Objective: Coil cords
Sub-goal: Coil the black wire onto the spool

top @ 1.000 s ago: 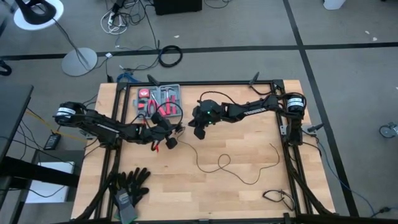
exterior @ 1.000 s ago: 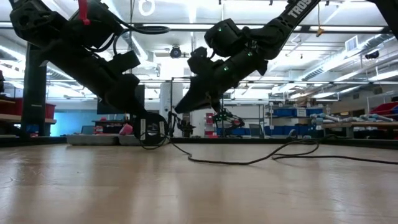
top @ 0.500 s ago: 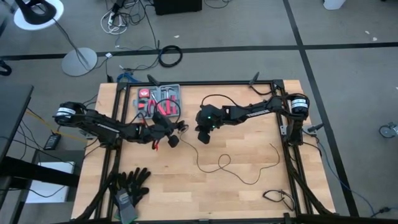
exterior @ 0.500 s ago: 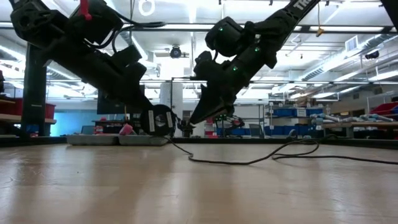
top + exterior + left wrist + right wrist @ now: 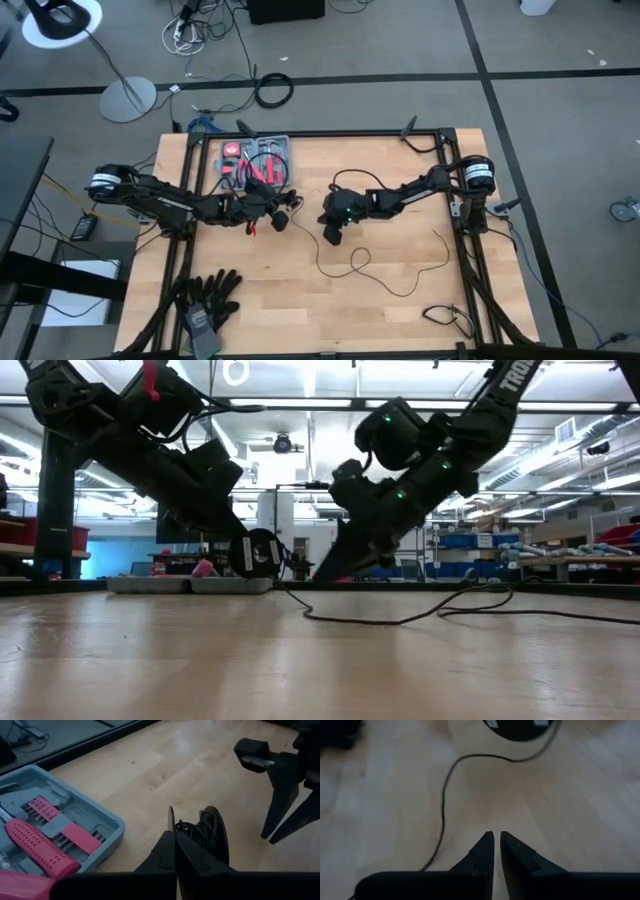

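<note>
The cords are one thin black wire [image 5: 385,280] lying in loose curves on the wooden table, ending at a small round black puck [image 5: 283,220]. My left gripper [image 5: 272,214] is shut on the puck, which it holds above the table left of centre. In the low view the puck [image 5: 258,553] shows its round face, and the wire [image 5: 400,618] drops from it onto the table. My right gripper [image 5: 333,234] hangs low over the table just right of the puck. Its fingers [image 5: 482,845] are shut with nothing between them, beside the wire [image 5: 442,795]. My left gripper pinches a thin disc edge [image 5: 170,820] on the puck's side between its two fingers, with turns of wire [image 5: 197,831] wound beside it. The fingers slant down from the table's left. The puck stands on edge, lifted clear, and the wire trails slack to the table.
A grey tool tray [image 5: 255,160] with red-handled tools sits at the far left, just behind my left gripper. Black gloves [image 5: 210,300] lie at the near left corner. A pair of black-framed glasses lies at the near right edge. Open wood lies right of centre.
My right gripper has come down and moved toward the table's near edge, ending low over the wire beside the puck. My left gripper has rolled in place, and the puck still faces the low camera.
</note>
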